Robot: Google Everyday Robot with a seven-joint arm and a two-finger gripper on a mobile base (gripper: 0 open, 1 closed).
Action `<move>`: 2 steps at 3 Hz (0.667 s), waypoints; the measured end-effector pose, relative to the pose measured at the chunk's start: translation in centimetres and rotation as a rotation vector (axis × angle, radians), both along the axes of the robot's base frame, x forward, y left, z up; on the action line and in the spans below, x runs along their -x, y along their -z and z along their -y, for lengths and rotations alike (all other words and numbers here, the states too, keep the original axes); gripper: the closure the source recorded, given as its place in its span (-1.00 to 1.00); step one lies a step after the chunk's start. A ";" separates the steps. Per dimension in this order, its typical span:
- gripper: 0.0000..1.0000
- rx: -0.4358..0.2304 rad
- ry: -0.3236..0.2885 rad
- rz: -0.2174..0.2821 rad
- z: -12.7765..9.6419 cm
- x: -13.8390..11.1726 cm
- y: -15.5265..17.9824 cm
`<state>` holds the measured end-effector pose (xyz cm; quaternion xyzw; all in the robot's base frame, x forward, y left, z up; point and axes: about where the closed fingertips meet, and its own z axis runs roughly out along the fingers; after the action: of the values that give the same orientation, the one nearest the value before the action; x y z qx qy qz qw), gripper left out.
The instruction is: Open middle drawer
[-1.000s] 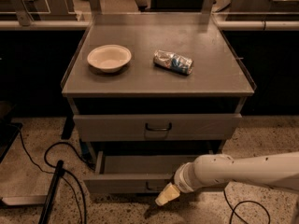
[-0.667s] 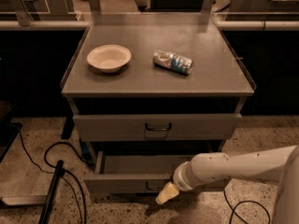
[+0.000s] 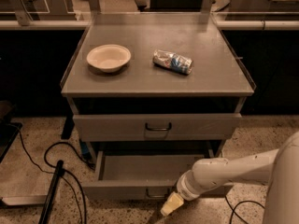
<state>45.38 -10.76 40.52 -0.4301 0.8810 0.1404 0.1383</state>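
The middle drawer [image 3: 140,171] is a wide, shallow gray drawer, pulled out of the cabinet with its empty inside showing. Its low front [image 3: 117,190] carries a small dark loop handle [image 3: 156,193]. My gripper [image 3: 171,204], cream-tipped on a white arm [image 3: 224,171], sits just in front of and slightly below that handle, to its right. Above it, the taller-fronted drawer [image 3: 112,126] with its own handle [image 3: 158,126] is closed. The lowest drawer is hidden under the open one.
A cream bowl [image 3: 108,57] and a crushed can [image 3: 173,61] lie on the cabinet top [image 3: 210,78]. Black cables [image 3: 56,157] and a dark pole [image 3: 51,195] lie on the speckled floor at the left. Another cable [image 3: 236,206] lies at the right.
My gripper has dropped slightly down and away from the drawer front. The drawer is pulled out further than before.
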 end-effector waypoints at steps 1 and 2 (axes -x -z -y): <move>-1.00 -0.005 0.004 -0.055 1.2 3.6 -1.5; -1.00 -0.025 0.026 -0.113 2.8 8.1 -4.1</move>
<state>37.26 -13.58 44.61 -0.4083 0.8911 0.1736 0.0953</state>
